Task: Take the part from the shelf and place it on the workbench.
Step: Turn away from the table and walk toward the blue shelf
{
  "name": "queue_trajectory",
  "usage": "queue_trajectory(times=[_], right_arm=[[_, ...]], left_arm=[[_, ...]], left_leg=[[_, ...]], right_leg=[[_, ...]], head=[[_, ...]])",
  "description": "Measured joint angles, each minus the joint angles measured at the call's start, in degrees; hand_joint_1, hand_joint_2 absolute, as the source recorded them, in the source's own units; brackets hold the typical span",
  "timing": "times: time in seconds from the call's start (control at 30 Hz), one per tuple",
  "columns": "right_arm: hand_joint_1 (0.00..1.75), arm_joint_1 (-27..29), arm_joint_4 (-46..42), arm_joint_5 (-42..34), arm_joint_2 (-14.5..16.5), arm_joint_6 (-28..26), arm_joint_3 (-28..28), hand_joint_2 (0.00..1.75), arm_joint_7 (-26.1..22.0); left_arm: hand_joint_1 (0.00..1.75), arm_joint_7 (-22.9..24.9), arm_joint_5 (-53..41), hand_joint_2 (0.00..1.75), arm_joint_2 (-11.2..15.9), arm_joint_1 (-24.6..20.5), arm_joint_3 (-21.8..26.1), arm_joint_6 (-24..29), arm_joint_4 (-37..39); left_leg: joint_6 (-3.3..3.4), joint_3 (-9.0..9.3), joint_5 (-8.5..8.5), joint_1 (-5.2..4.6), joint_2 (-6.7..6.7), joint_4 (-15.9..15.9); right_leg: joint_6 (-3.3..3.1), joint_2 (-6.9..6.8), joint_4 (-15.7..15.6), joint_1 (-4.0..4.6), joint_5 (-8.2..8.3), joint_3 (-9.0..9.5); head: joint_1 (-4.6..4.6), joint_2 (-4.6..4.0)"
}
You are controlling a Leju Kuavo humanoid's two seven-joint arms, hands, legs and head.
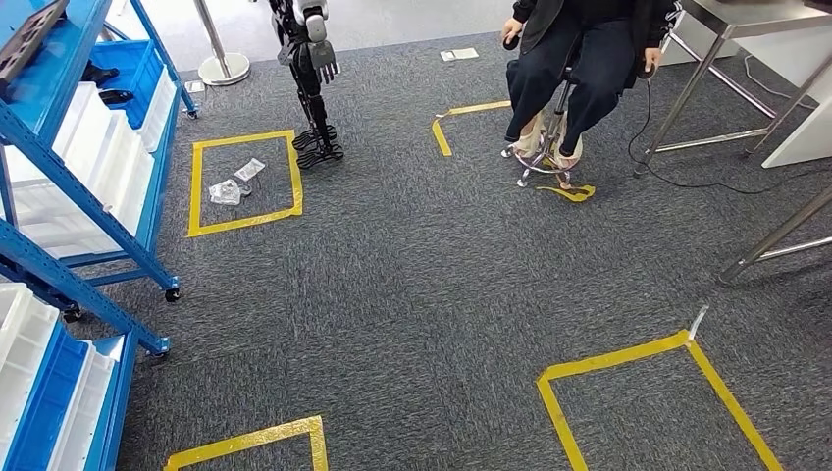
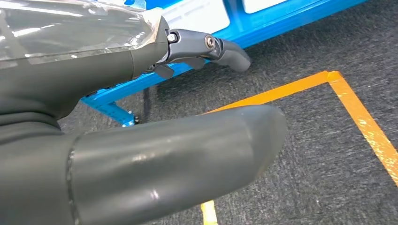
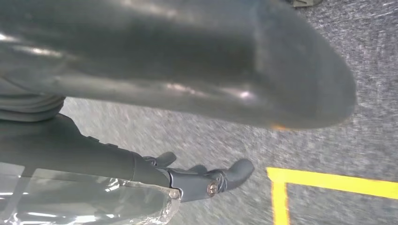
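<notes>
Clear plastic film covered the back of the left hand [image 2: 141,93]; the same clear film covered the back of the right hand [image 3: 164,93]; beyond the left fingertips stood the blue shelf [image 2: 197,28]; yellow floor tape [image 3: 328,183] ran past the right fingertips on grey carpet [image 1: 422,294]; a seated person [image 1: 579,59] and another robot [image 1: 312,78] waited well apart, two packets [image 1: 235,182] lying in a taped square.

Person [image 1: 579,59] cut off above waist
</notes>
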Motion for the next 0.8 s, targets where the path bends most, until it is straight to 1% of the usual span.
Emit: queue_trajectory(times=[0.03, 0.07, 0.1, 0.13, 0.17, 0.2, 0.23, 0.27, 0.3, 0.33, 0.37, 0.4, 0.43, 0.47, 0.5, 0.57, 0.6, 0.63, 0.67, 0.7, 0.73, 0.77, 0.8], right_arm=[[0.00, -0.1, 0.0, 0.0, 0.0, 0.0, 0.0, 0.00, 0.0], [0.00, -0.1, 0.0, 0.0, 0.0, 0.0, 0.0, 0.00, 0.0], [0.00, -0.1, 0.0, 0.0, 0.0, 0.0, 0.0, 0.00, 0.0], [0.00, -0.1, 0.0, 0.0, -0.1, 0.0, 0.0, 0.00, 0.0], [0.00, 0.0, 0.0, 0.0, -0.1, 0.0, 0.0, 0.00, 0.0], [0.00, 0.1, 0.0, 0.0, -0.1, 0.0, 0.0, 0.00, 0.0], [0.00, 0.2, 0.0, -0.1, -0.1, 0.0, 0.0, 0.00, 0.0], [0.00, 0.3, 0.0, -0.1, -0.2, 0.0, 0.0, 0.00, 0.0], [0.00, 0.3, 0.0, -0.1, -0.2, 0.1, 0.0, 0.00, 0.0], [0.00, 0.3, 0.0, -0.1, -0.2, 0.1, 0.0, 0.00, -0.1], [0.00, 0.2, 0.0, -0.1, -0.2, 0.1, 0.0, 0.00, -0.1], [0.00, 0.2, 0.0, -0.1, -0.2, 0.1, 0.0, 0.00, -0.2], [0.00, 0.1, 0.0, -0.1, -0.2, 0.2, 0.0, 0.00, -0.3], [0.00, 0.1, 0.0, -0.1, -0.2, 0.2, 0.0, 0.00, -0.4], [0.00, 0.1, 0.0, -0.1, -0.3, 0.2, 0.0, 0.00, -0.5], [0.00, -0.1, 0.0, -0.1, -0.3, 0.2, 0.0, 0.00, -0.6], [0.00, -0.1, 0.0, 0.0, -0.3, 0.2, 0.0, 0.00, -0.6], [0.00, -0.2, 0.0, 0.0, -0.3, 0.2, 0.0, 0.00, -0.6], [0.00, -0.2, 0.0, 0.0, -0.3, 0.2, 0.0, 0.00, -0.6], [0.00, -0.1, 0.0, 0.0, -0.3, 0.2, 0.0, 0.00, -0.6], [0.00, -0.1, 0.0, 0.0, -0.3, 0.2, 0.0, 0.00, -0.6], [0.00, 0.0, 0.0, 0.0, -0.3, 0.2, 0.0, 0.00, -0.6], [0.00, 0.1, 0.0, 0.0, -0.3, 0.2, 0.0, 0.00, -0.6]], left_arm=[[0.00, 0.0, 0.0, 0.00, 0.0, 0.1, 0.0, 0.0, 0.0], [0.00, 0.0, 0.0, 0.00, 0.0, 0.1, 0.0, 0.0, 0.0], [0.00, 0.0, 0.0, 0.00, 0.1, 0.2, 0.0, 0.0, 0.0], [0.00, 0.0, 0.0, 0.00, 0.1, 0.2, 0.0, 0.0, 0.1], [0.00, 0.0, 0.1, 0.00, 0.1, 0.2, 0.0, 0.0, 0.1], [0.00, 0.0, 0.1, 0.00, 0.1, 0.2, 0.0, 0.0, 0.1], [0.00, 0.0, 0.1, 0.00, 0.1, 0.2, 0.0, 0.0, 0.1], [0.00, -0.1, 0.1, 0.00, 0.2, 0.2, 0.0, 0.0, 0.1], [0.00, -0.1, 0.1, 0.00, 0.2, 0.3, 0.0, -0.1, 0.1], [0.00, -0.1, 0.1, 0.00, 0.2, 0.3, 0.0, -0.1, 0.1], [0.00, -0.1, 0.1, 0.00, 0.3, 0.4, 0.0, -0.2, 0.1], [0.00, -0.1, 0.1, 0.00, 0.4, 0.3, 0.0, -0.2, 0.1], [0.00, -0.1, 0.1, 0.00, 0.4, 0.3, 0.0, -0.3, 0.1], [0.00, -0.1, 0.1, 0.00, 0.5, 0.2, 0.0, -0.4, 0.1], [0.00, -0.1, 0.2, 0.00, 0.5, 0.2, 0.0, -0.5, 0.1], [0.00, -0.1, 0.3, 0.00, 0.6, 0.2, 0.1, -0.5, 0.1], [0.00, -0.1, 0.3, 0.00, 0.6, 0.2, 0.2, -0.5, 0.1], [0.00, -0.1, 0.4, 0.00, 0.7, 0.2, 0.3, -0.5, 0.2], [0.00, -0.1, 0.4, 0.00, 0.7, 0.2, 0.4, -0.5, 0.2], [0.00, -0.1, 0.4, 0.00, 0.7, 0.2, 0.5, -0.5, 0.2], [0.00, -0.1, 0.4, 0.00, 0.8, 0.1, 0.6, -0.5, 0.2], [0.00, -0.1, 0.4, 0.00, 0.8, 0.1, 0.7, -0.5, 0.2], [0.00, -0.1, 0.4, 0.00, 0.8, 0.1, 0.7, -0.5, 0.3]], left_leg=[[-0.35, -0.10, 0.17, 0.02, -0.29, -0.1], [-0.67, -0.25, 0.20, 0.15, -0.27, -0.1], [-0.95, -0.57, -0.22, 0.22, 0.36, 0.4], [-1.18, -1.31, -1.35, 0.26, 1.37, 1.9], [-1.36, -2.55, -3.14, 0.31, 2.54, 4.6], [-1.55, -4.29, -5.33, 0.32, 3.52, 8.5], [-1.72, -6.12, -7.28, 0.37, 3.96, 12.6], [-1.85, -7.47, -8.38, 0.41, 4.14, 15.7], [-1.89, -7.89, -8.43, 0.42, 4.29, 17.0], [-1.87, -7.07, -7.39, 0.42, 4.48, 15.7], [-1.79, -5.13, -5.67, 0.42, 4.85, 12.4], [-1.64, -2.63, -4.02, 0.40, 5.73, 8.0], [-1.41, -0.51, -2.76, 0.29, 6.44, 4.2], [-1.14, 0.88, -2.05, 0.16, 6.99, 1.6], [-0.86, 1.41, -1.86, -0.02, 7.21, 0.4], [-0.21, 1.12, -1.59, -0.32, 6.39, 0.1], [0.17, 1.09, -1.37, -0.30, 6.01, -0.1], [0.58, 1.07, -1.12, -0.19, 5.63, -0.4], [0.94, 1.07, -0.88, -0.02, 5.26, -0.6], [1.17, 0.99, -0.72, 0.08, 4.87, -0.7], [1.33, 0.85, -0.62, 0.09, 4.43, -0.7], [1.39, 0.74, -0.56, 0.06, 3.94, -0.6], [1.40, 0.69, -0.51, 0.05, 3.41, -0.6]], right_leg=[[-0.37, -0.41, 0.0, 0.19, 0.20, -0.02], [-0.81, -0.76, 0.0, 0.06, 0.42, 0.01], [-1.26, -1.13, -0.1, -0.07, 0.64, 0.06], [-1.78, -1.59, -0.3, -0.21, 0.86, 0.08], [-2.20, -2.08, -0.3, -0.31, 1.01, 0.02], [-2.43, -2.61, -0.3, -0.13, 1.04, -0.08], [-2.58, -3.21, -0.3, 0.02, 1.04, -0.16], [-2.59, -3.80, -0.3, 0.15, 1.04, -0.23], [-2.60, -4.36, -0.3, 0.23, 1.02, -0.30], [-2.61, -4.84, -0.3, 0.26, 0.99, -0.33], [-2.63, -5.27, -0.3, 0.27, 0.94, -0.27], [-2.61, -5.66, -0.3, 0.33, 0.86, -0.13], [-2.49, -6.00, -0.2, 0.58, 0.73, -0.07], [-2.33, -6.31, -0.1, 0.81, 0.62, 0.04], [-2.13, -6.62, -0.1, 1.02, 0.56, 0.08], [-1.69, -7.29, -0.2, 1.12, 0.57, 0.16], [-1.44, -7.09, 0.1, 1.00, 0.33, 0.03], [-1.29, -6.35, 1.1, 0.91, -0.39, -0.47], [-1.27, -5.28, 3.4, 0.81, -1.66, -1.54], [-1.40, -4.03, 6.9, 0.63, -3.31, -3.19], [-1.54, -3.21, 11.0, 0.57, -5.00, -5.10], [-1.51, -2.82, 14.6, 0.47, -6.21, -6.79], [-1.27, -2.66, 16.5, 0.35, -6.61, -7.70]], head=[[-0.03, 0.00], [-0.05, 0.00], [-0.07, 0.00], [-0.20, 0.00], [-0.31, 0.00], [-0.43, 0.00], [-0.51, 0.00], [-0.51, 0.00], [-0.52, 0.00], [-0.52, 0.00], [-0.52, 0.00], [-0.53, 0.00], [-0.53, 0.00], [-0.48, 0.00], [-0.45, 0.00], [-0.40, 0.00], [-0.42, 0.00], [-0.38, 0.01], [-0.33, 0.01], [-0.27, 0.01], [-0.24, 0.01], [-0.22, 0.00], [-0.21, 0.00]])
